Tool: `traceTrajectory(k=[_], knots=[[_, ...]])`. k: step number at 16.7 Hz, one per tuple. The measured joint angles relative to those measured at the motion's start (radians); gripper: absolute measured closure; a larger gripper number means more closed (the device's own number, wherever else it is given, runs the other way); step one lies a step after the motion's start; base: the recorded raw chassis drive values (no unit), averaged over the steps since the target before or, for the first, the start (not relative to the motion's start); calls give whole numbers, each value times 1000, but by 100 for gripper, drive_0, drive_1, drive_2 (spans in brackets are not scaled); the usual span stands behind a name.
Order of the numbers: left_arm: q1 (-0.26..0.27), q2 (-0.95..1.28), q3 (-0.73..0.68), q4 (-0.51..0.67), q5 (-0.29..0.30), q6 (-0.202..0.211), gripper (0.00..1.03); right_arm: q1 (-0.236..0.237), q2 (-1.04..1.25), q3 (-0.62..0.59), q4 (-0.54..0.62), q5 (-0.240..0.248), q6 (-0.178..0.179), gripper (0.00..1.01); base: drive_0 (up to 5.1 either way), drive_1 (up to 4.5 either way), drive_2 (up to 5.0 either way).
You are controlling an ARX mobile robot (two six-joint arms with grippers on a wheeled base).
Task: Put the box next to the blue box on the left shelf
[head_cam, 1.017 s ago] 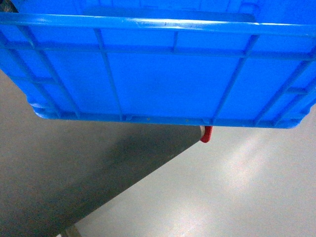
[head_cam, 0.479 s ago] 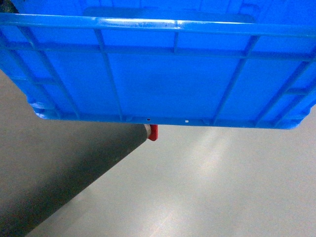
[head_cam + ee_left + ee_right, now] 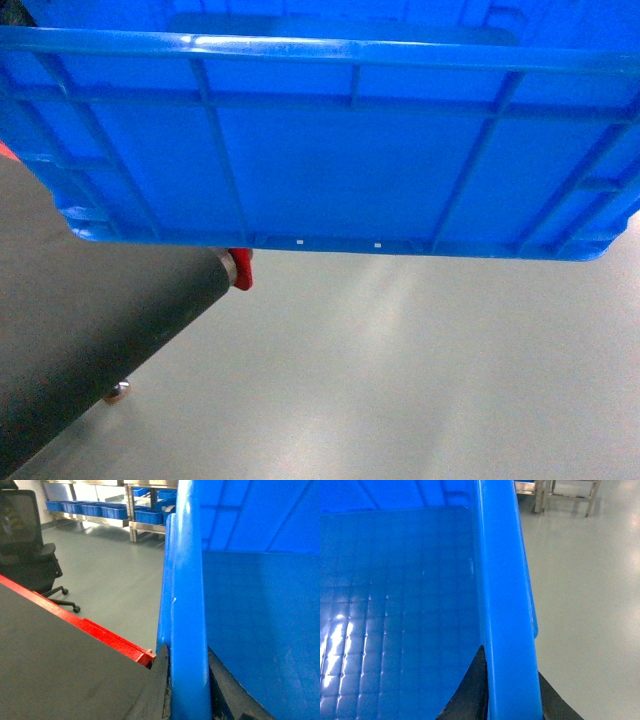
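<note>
The box [image 3: 320, 150], a bright blue ribbed crate, hangs in the air and fills the top half of the head view. Both grippers hold it. My left gripper [image 3: 187, 690] is shut on its left rim [image 3: 187, 605], one dark finger [image 3: 161, 680] outside and one inside. On the opposite rim [image 3: 502, 605] my right gripper [image 3: 512, 690] is shut the same way. Far back in the left wrist view stand steel racks [image 3: 131, 527] holding blue boxes [image 3: 110, 511]. I cannot tell which of them is the left shelf.
A dark surface [image 3: 90, 330] with a red edge [image 3: 100, 630] lies low on the left, ending in a red cap [image 3: 241, 268] above a caster [image 3: 118, 392]. A black office chair [image 3: 30, 555] stands on the grey floor [image 3: 450, 380]. Steel legs [image 3: 565, 490] show behind the right side.
In the head view the dark surface and its red cap have slid leftward under the box, and a caster has come into sight. The box keeps its place in the view.
</note>
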Motion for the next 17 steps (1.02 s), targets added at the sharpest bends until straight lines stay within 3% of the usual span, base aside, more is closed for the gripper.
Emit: traceTrajectory(k=[17], knots=[[0, 0, 0, 0, 0, 0, 93, 0, 0, 0, 2, 0, -1, 91, -145, -145, -145]])
